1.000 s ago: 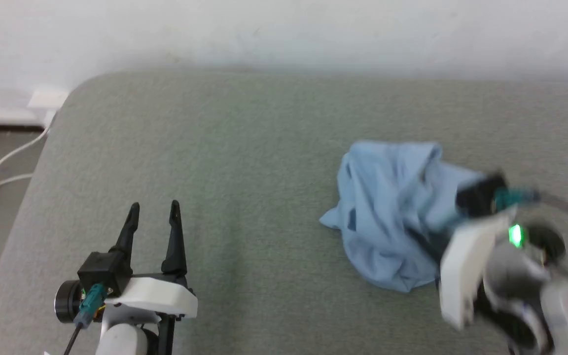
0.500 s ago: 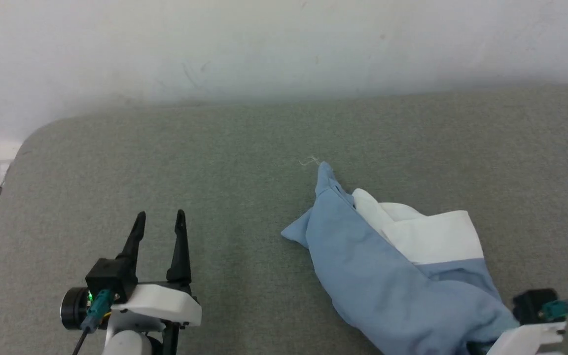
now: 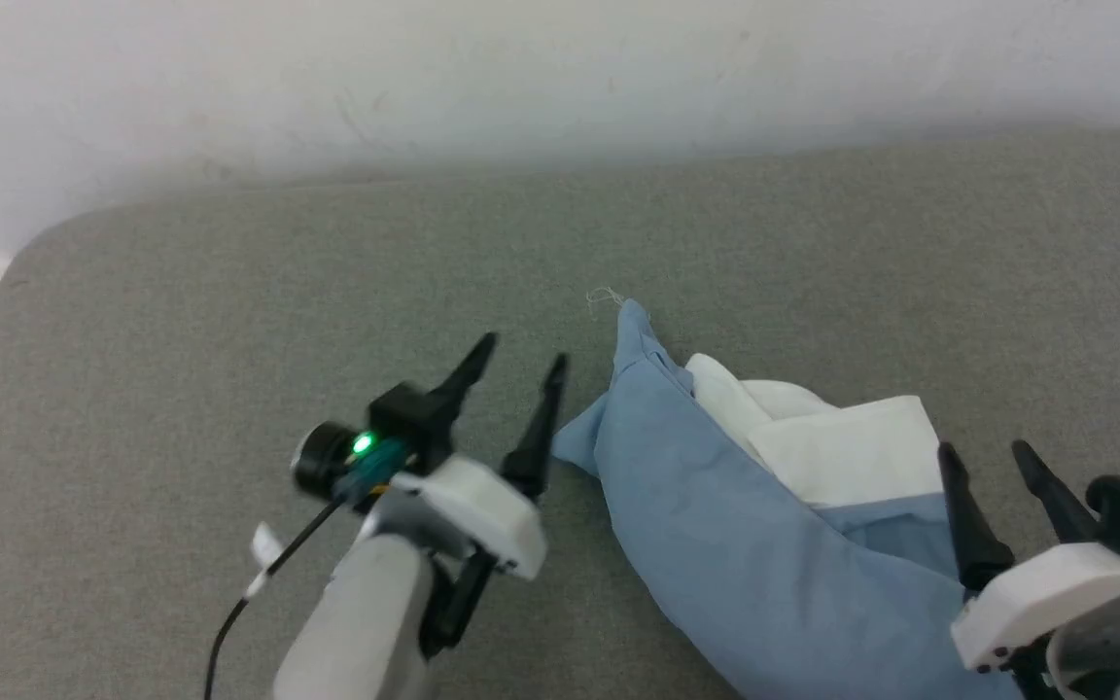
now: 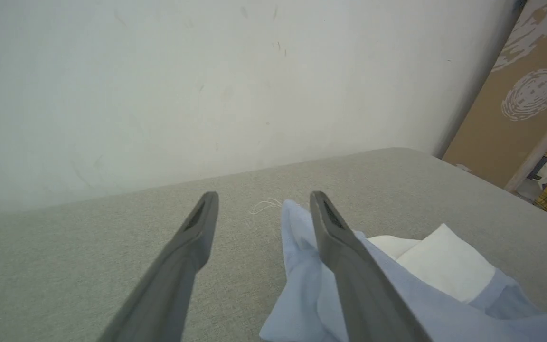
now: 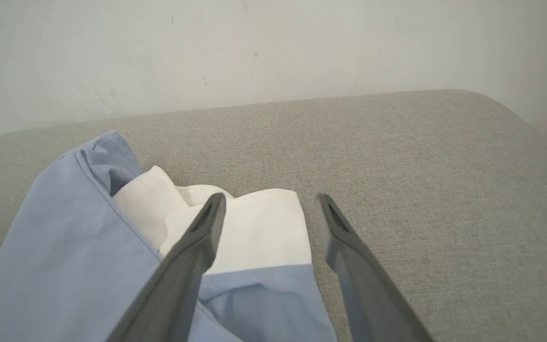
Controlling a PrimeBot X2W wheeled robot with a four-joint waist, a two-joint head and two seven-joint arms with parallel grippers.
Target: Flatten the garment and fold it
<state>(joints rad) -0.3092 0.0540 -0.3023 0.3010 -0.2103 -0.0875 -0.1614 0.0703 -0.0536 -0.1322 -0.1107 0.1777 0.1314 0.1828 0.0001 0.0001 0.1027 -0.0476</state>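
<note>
Flattening so far: not begun, by my reading; the garment point(image 3: 764, 564) lies bunched in one long heap, from a pointed tip at its 11 o'clock end down toward 5 o'clock of the head view.
Garment's place: on the grey padded surface point(image 3: 229, 340), in the 4 o'clock part of the head view, well short of the wall point(image 3: 521, 78).
White fabric part point(image 3: 852, 452): on the heap's 2 o'clock flank, folded over, with blue cloth wrapped along its 9 o'clock side.
Left gripper point(image 3: 523, 350): fingers spread wide and empty. It sits at the heap's 9 o'clock side, one finger just beside a small blue flap, likely placed to catch that edge.
Right gripper point(image 3: 981, 449): fingers spread wide, holding nothing. It sits at the heap's 3 o'clock side, one finger over the white part's edge and the other over bare surface.
Why flanked so: probably so each arm can take one side and draw the cloth apart.
Loose thread point(image 3: 602, 295): on the surface, at 10 o'clock of the tip.
</note>
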